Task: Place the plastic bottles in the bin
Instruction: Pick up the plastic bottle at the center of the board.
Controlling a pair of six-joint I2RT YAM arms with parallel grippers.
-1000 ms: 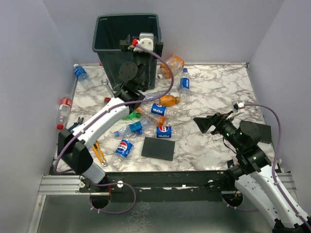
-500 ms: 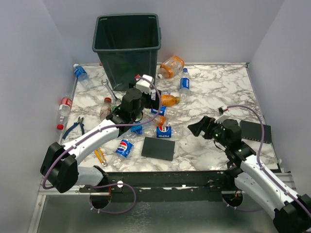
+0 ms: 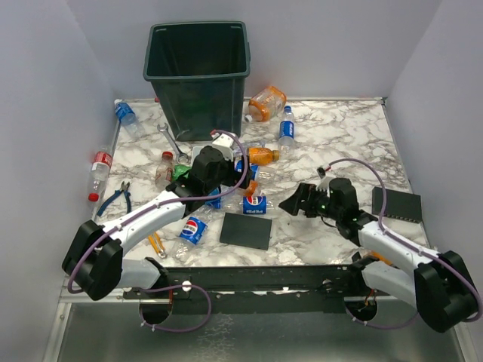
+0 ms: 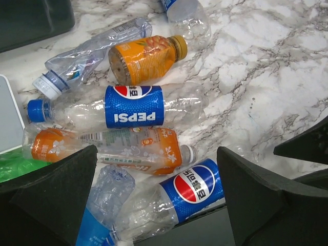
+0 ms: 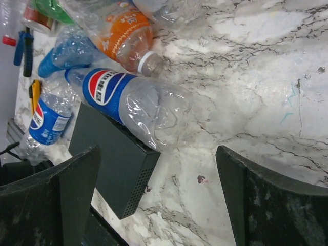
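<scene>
Plastic bottles (image 4: 134, 105) still littered the table (image 3: 339, 143) before the bin (image 3: 198, 98) as the left gripper (image 4: 156, 154), back from it, and the right gripper (image 5: 156, 154) dropped over them, both open and seemingly empty.

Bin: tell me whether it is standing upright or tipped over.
Upright. The bin stands on its narrower base, its rimmed opening facing up, in the top view.

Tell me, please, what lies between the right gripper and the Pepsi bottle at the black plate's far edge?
Only bare marble table; the top view shows nothing between the right gripper and that Pepsi bottle.
</scene>
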